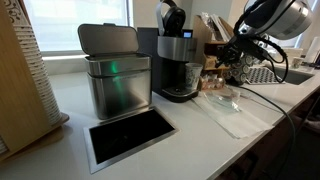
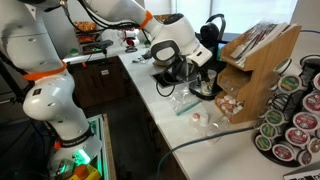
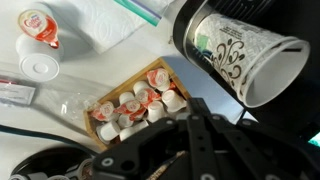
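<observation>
Paper cup (image 3: 238,58): white, black scroll print, nr closed tool (image 3: 192,120).

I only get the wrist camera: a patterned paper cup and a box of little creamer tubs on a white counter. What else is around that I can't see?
Observer: A black coffee machine stands right by the claw.
Operator: Anything past that machine?
Observer: Yes, a steel bin sits next to it on the counter, with its lid tipped up.
</observation>
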